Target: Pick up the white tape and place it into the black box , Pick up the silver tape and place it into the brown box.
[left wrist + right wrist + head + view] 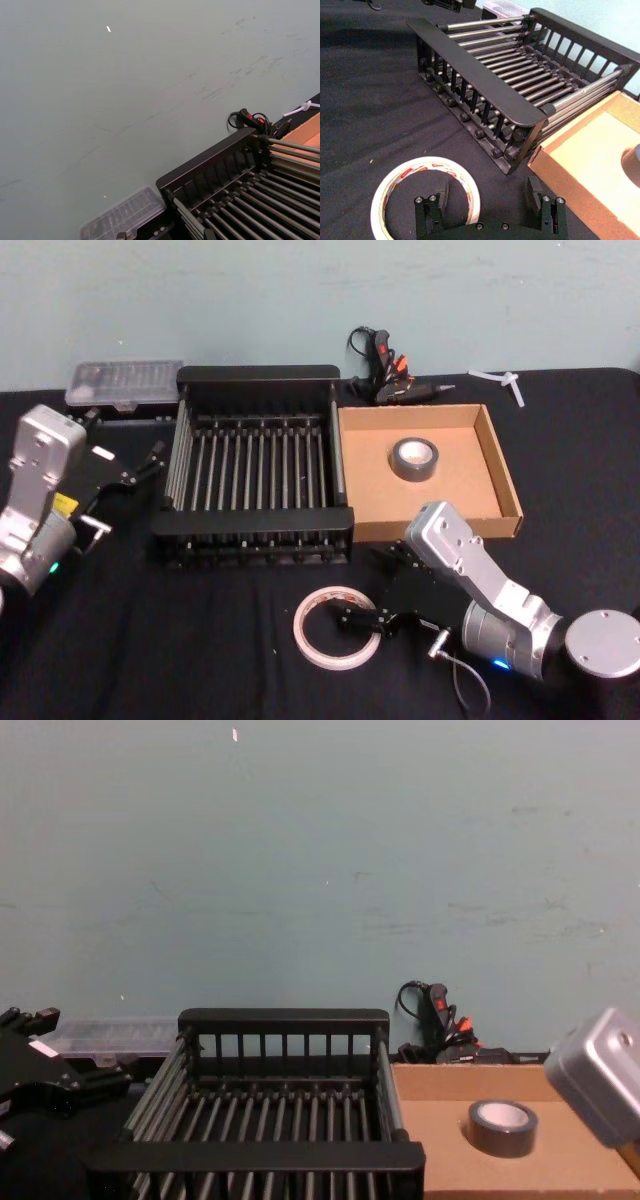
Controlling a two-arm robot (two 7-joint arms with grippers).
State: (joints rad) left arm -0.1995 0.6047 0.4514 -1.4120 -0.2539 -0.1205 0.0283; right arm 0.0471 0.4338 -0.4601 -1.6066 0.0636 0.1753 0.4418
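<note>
Beside the black box point(250, 540), the right gripper point(487, 202) hangs open at the edge of the white tape point(335, 629) lying flat on the table, so one finger point(437, 200) could catch its rim and shove it away.

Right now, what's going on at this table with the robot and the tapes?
The robot is sorting two tape rolls into boxes. The silver tape already lies in the brown box. The right gripper is low over the table in front of the boxes, fingers open, one finger inside the white tape and one outside its rim, not yet closed on it. That tape lies flat on the black cloth. The black box holds nothing yet. The left gripper sits idle left of the black box.
</note>
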